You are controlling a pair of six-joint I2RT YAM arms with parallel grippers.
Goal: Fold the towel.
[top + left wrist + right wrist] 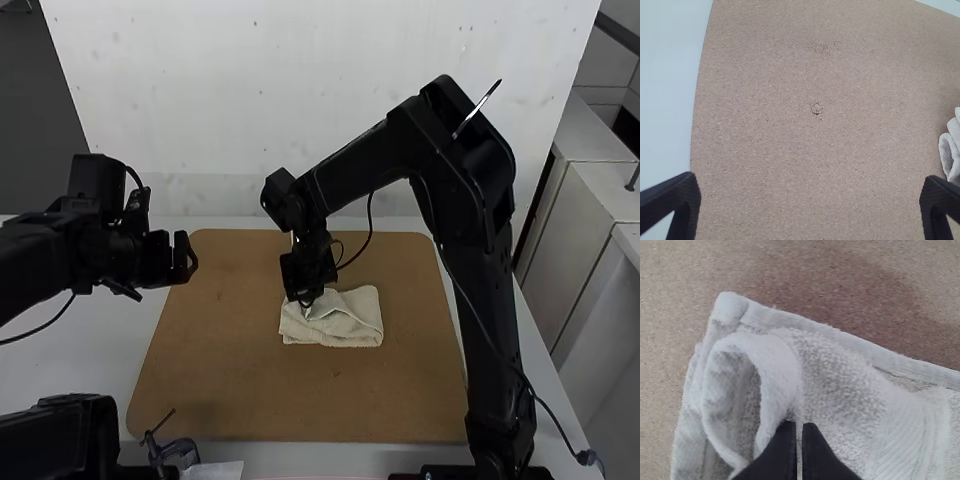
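Note:
The off-white towel lies folded in layers on the brown board, its upper layer rumpled. My right gripper is at the towel's left part. In the right wrist view, the right gripper has its fingertips together on a raised, curled fold of the towel, pinching it. Well to the towel's left, my left gripper stands open above the board's left edge. The left wrist view has the left gripper wide apart over bare board, with a corner of the towel off to one side.
The brown board covers the middle of the white table. A clamp sits by the board's near left corner. A white wall rises behind the table. The right arm arches over the board's right side.

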